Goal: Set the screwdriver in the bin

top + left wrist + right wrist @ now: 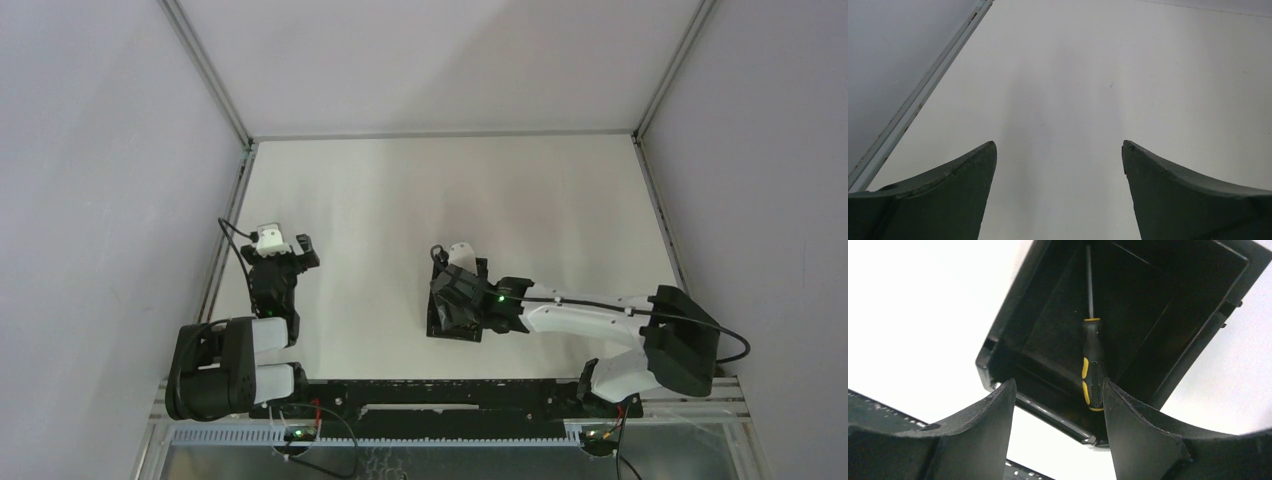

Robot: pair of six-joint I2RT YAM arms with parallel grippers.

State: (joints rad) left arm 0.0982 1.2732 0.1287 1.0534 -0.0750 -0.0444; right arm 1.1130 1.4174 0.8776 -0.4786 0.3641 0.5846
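Right hand (pixel 1058 385) hangs open above the bin (pixel 1003 330), gripping nothing. Inside lies the screwdriver (pixel 1093 355); I judge it light, rigid, slim, best held at the ribbed handle. Farther left, left hand (pixel 1059 145) stands open over the worktop (pixel 1073 75).

Black-and-yellow screwdriver (pixel 1091 357) lies flat inside the black rectangular bin (pixel 1008 320), shaft pointing away

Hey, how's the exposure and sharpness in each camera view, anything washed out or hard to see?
Right wrist: table blown out white, bin interior very dark, yet screwdriver sharp. Left wrist: soft even light, no glare. Top external: bin and right claw merge black on black.
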